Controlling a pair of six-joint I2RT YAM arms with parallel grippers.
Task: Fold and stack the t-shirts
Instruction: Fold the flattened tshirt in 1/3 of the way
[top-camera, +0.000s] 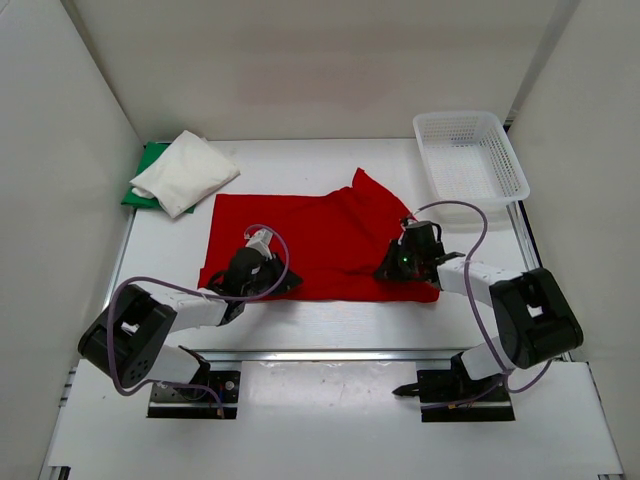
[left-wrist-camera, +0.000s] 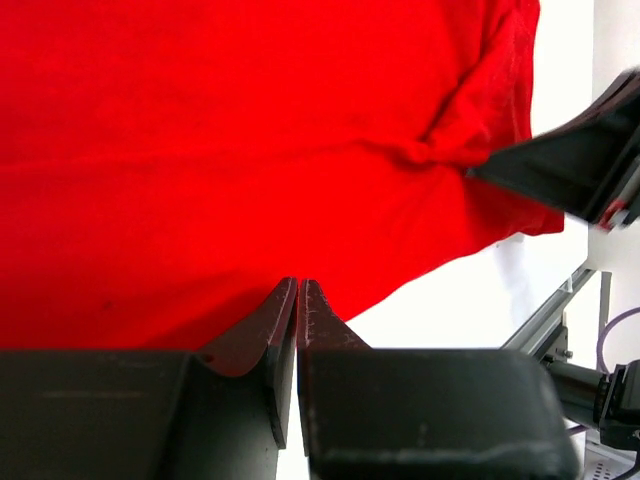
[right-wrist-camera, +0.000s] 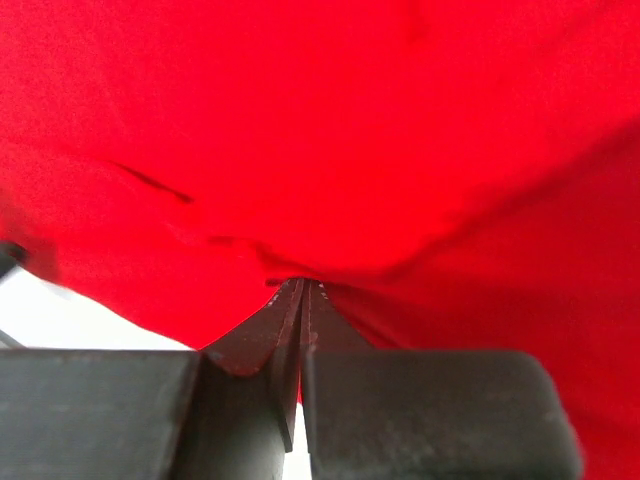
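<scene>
**Surface.** White table (top-camera: 330, 318), walled in by plain white panels on the left, right and far sides. A metal rail runs along its near edge, and the two arm bases are bolted on a white ledge in front of the rail.

**Red shirt** (top-camera: 320, 240). Spread mostly flat across the middle of the table. Its far right corner is rumpled and its near hem lies close to the rail.

**White shirt** (top-camera: 186, 172). Folded, at the far left corner, lying on top of the green shirt.

**Green shirt** (top-camera: 138, 192). Under the white one, with only its left edge showing.

**Basket** (top-camera: 470, 155). White mesh, at the far right corner, apart from the red shirt.

**Left gripper** (left-wrist-camera: 298, 287). Low at the red shirt's near left hem, with its jaws together and pinching the cloth edge.

**Right gripper** (right-wrist-camera: 302, 285). Low at the shirt's near right part. Its jaws are pressed together on a pucker of red cloth, with creases running into the tips.
</scene>
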